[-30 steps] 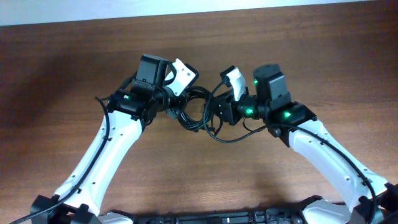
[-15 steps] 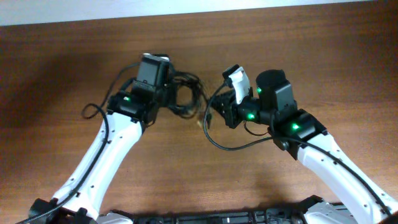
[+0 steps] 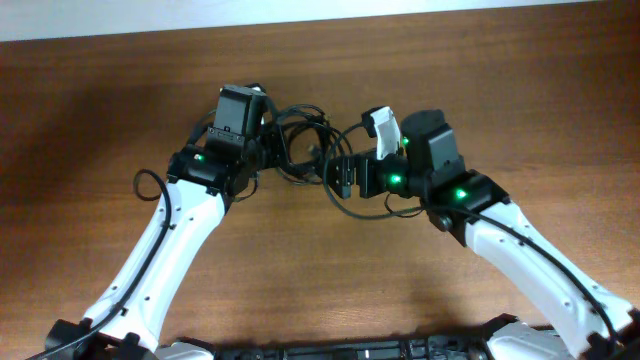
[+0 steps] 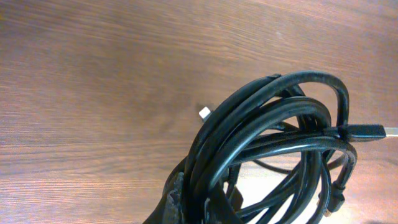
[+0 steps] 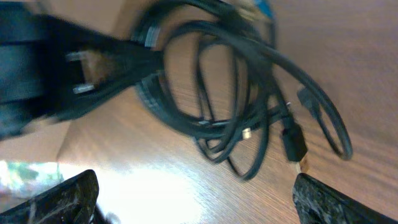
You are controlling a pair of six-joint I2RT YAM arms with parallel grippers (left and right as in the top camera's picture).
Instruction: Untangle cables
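The bundle of thin black looped cables (image 3: 300,150) sits toward the far middle of the brown wooden table (image 3: 100,100), between the two arms. The left gripper (image 3: 268,152) touches its left side. The right gripper (image 3: 343,178) is just beside its right, and one strand curves in front of that gripper.

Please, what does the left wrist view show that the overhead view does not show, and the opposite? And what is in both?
Only the left wrist view: a plug with a metal tip on one cable end, and a small white speck on the wood.
Only the overhead view: the left arm, the right arm, and the right gripper close beside the bundle.
Both: the looped black cables held in the left gripper, over the wooden table.
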